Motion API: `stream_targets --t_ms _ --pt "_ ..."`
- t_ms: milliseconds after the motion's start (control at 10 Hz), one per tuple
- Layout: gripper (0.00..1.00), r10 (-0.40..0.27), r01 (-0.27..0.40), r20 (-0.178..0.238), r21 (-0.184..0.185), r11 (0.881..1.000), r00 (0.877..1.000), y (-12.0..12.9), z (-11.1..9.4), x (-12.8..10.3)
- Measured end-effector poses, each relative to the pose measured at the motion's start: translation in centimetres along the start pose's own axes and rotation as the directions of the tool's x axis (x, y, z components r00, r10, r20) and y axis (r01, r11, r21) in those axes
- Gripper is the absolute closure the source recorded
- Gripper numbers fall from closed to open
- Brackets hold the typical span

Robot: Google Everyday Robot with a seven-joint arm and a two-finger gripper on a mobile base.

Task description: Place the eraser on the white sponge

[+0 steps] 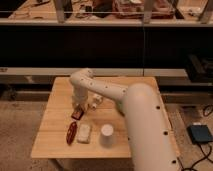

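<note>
The eraser (76, 114), a small reddish-brown bar, lies on the wooden table (55, 105) left of centre. My gripper (78, 105) hangs straight down from the white arm and is right over the eraser, at or just above its far end. The white sponge (84, 133) lies flat a short way in front of the eraser, nearer the table's front edge, with nothing on it.
A dark red oblong thing (71, 133) lies just left of the sponge. A white round cup (106, 135) stands to the sponge's right. A white jointed blocky object (95, 102) lies right of the gripper. My thick arm (142, 125) covers the table's right side.
</note>
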Motion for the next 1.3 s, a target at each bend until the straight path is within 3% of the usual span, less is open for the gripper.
stream_targets --t_ms 100,500,900,1300 --pt "0.97 -0.010 0.010 0.000 0.003 1.000 1.000 0.0 -0.7 0.0" --pt "0.97 -0.046 0.045 -0.011 -0.038 0.998 0.999 1.4 -4.5 -0.1" --pt "0.97 -0.138 0.140 0.040 -0.059 0.988 0.990 1.3 -7.7 -5.6" --pt "0.97 -0.191 0.196 0.076 -0.062 0.979 0.979 2.2 -6.6 -11.4"
